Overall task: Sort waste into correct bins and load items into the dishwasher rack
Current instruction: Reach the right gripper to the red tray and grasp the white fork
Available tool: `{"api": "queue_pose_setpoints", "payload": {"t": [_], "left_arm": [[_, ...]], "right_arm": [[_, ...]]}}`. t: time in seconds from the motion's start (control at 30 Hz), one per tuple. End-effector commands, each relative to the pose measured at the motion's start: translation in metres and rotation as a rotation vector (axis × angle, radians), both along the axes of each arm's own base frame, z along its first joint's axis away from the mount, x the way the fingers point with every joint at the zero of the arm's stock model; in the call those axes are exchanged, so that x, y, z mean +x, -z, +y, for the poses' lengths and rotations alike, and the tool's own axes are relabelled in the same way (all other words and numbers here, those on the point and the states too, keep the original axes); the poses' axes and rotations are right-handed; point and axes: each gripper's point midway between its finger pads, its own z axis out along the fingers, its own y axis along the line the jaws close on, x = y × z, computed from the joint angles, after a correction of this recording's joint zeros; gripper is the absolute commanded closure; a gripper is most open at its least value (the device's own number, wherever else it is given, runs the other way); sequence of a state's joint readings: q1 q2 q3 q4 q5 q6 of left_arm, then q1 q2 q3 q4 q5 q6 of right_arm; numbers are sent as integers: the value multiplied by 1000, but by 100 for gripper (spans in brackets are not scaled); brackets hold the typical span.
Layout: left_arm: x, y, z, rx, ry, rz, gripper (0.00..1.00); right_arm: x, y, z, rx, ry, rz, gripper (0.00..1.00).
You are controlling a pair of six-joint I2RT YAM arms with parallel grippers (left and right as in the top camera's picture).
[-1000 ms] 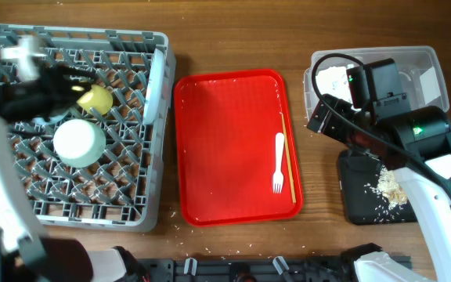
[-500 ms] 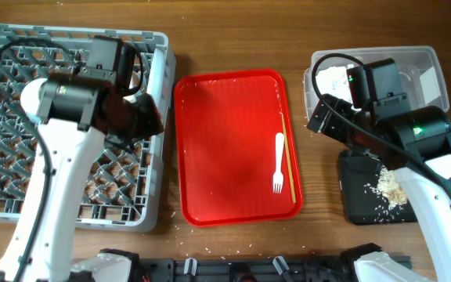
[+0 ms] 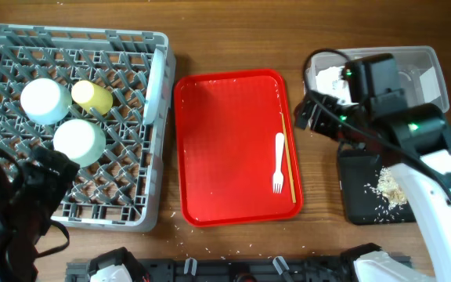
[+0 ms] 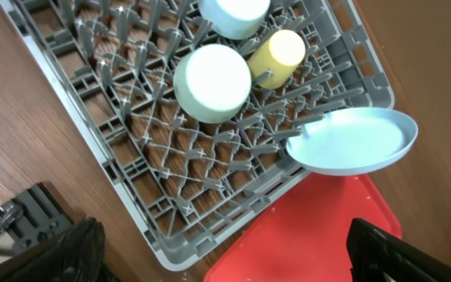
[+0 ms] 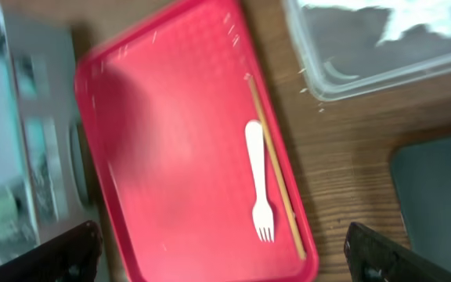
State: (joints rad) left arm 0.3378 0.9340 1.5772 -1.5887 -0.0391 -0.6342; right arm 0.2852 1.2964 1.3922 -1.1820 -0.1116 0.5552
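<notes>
The grey dishwasher rack (image 3: pixel 22 43) holds two pale bowls (image 3: pixel 45 100) (image 3: pixel 79 141) upside down, a yellow cup (image 3: pixel 92 96) and a light-blue plate (image 3: pixel 155 86) standing on edge. The white fork (image 3: pixel 279 162) and the wooden stick (image 3: pixel 288 157) lie on the red tray's right side. My left gripper (image 4: pixel 225 262) is open and empty, high above the rack's near corner (image 4: pixel 171 251). My right gripper (image 5: pixel 229 258) hangs open and empty by the clear tub's front left corner. White napkin (image 3: pixel 331 78) lies in the clear tub (image 3: pixel 433 59). Rice scraps (image 3: pixel 390 186) sit in the black tray (image 3: pixel 358 204).
The flat red tray (image 3: pixel 225 141) lies between the rack and the bins. My left arm (image 3: pixel 14 215) is a dark blur over the rack's front left corner. Loose grains dot the wood near the table's front edge.
My left gripper has opened and its arm has swung to the front left, leaving a second bowl in the rack. The right arm has shifted slightly toward the red tray.
</notes>
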Motion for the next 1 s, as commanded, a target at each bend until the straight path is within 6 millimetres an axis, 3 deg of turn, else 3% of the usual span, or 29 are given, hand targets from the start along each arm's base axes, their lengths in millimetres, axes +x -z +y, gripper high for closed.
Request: {"api": "queue_pose_setpoints", "payload": {"t": [0.0,0.2,0.23,0.33,0.37,0.47,0.57,0.73,0.97], "left_arm": [[8,6,2,-75,-29,10,0],[4,18,17,-50,-83,111,0],[5,18,17,-51,-83,112,0],[5,18,17,-51,-83,112,0],[5,18,17,-51,-83,112,0],[5,18,17,-51,-83,112,0],[5,18,17,-51,-83,112,0],[5,18,17,-51,-83,112,0],[5,18,17,-51,-83,112,0]], "right_arm": [[-9,35,19,-61,-203,140,0],[-17,108,28,-189,-254,429,6],[-16,117,30,-196,-256,454,11],[-12,139,37,-211,-255,501,42],[-10,146,40,-214,-263,505,46],[-5,159,50,-221,-284,502,46],[-3,181,40,-286,-210,507,46],[-9,219,43,-241,-210,481,47],[-23,241,47,-219,-230,483,47]]}}
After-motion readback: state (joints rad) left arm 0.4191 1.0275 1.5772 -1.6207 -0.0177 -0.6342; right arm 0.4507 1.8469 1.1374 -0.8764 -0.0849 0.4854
